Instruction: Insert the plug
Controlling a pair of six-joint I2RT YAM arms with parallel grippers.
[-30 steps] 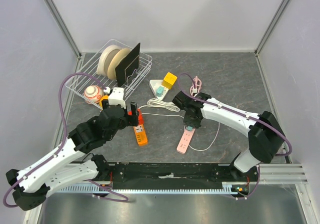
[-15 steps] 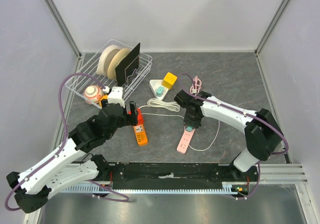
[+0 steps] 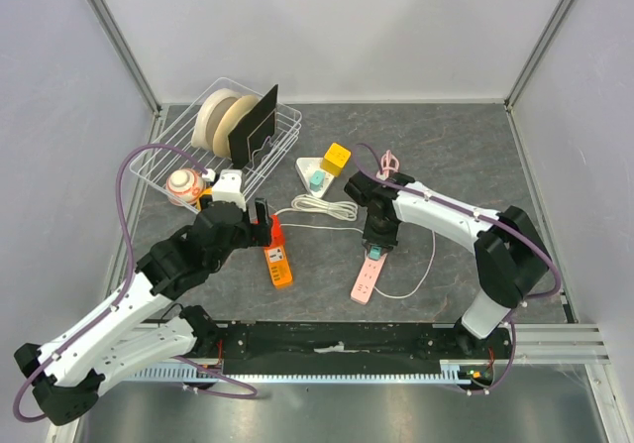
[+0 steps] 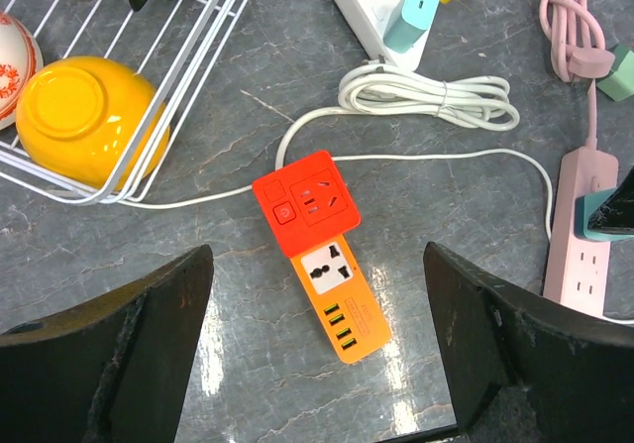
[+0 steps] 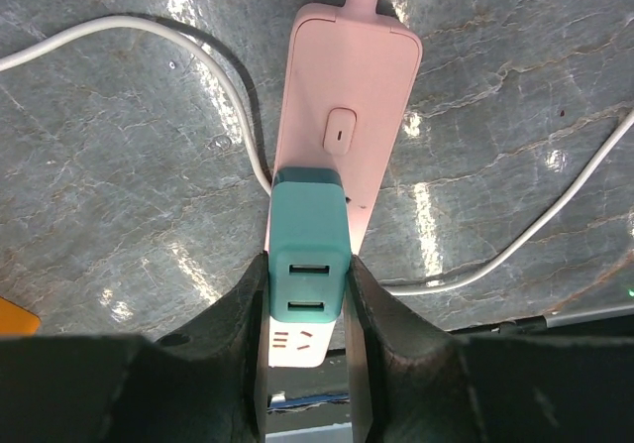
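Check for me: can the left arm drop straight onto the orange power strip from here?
Probably yes. The left gripper hangs open above the orange power strip, and nothing lies over the strip. Only a thin white cord runs off from its red end, clear of the top face.

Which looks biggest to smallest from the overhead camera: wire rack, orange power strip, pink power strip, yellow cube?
1. Wire rack.
2. Orange power strip and pink power strip: they look alike, and each is partly hidden.
3. Yellow cube.
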